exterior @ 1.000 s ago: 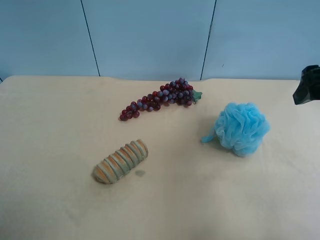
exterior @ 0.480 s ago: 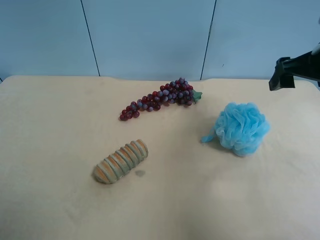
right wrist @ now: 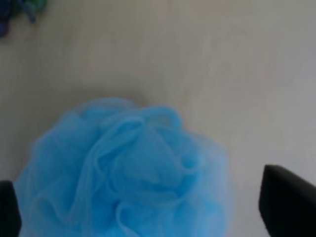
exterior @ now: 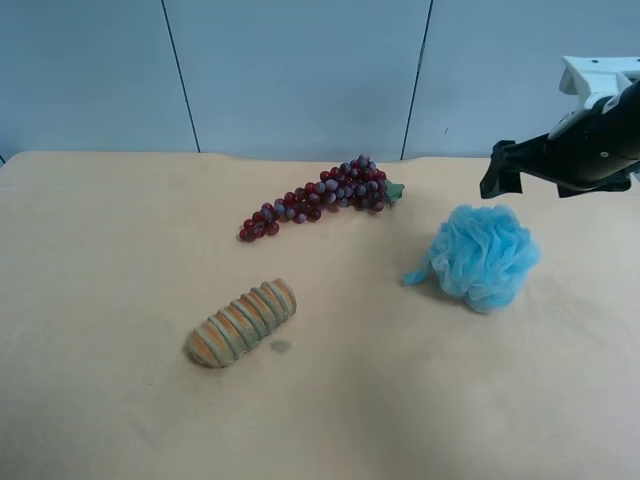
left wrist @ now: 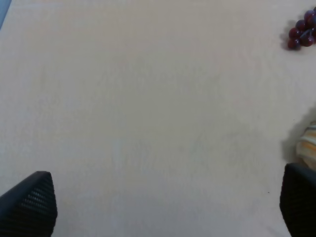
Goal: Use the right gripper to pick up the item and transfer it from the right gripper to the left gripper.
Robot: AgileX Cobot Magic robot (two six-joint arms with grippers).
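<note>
Your right end effector hovers over the blue bath pouf, jaws wide to straddle it; your left end effector stands spread apart too.

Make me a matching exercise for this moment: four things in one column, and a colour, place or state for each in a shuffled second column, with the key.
Column A
1. bath pouf
2. grape bunch
3. striped loaf
4. right hand

Column B
a. purple-red, farthest back in the exterior high view
b. black, open, holding nothing
c. light blue, fluffy, not gripped
d. tan and orange, nearest the front in the exterior high view

Pairs: 1-c, 2-a, 3-d, 4-b
</note>
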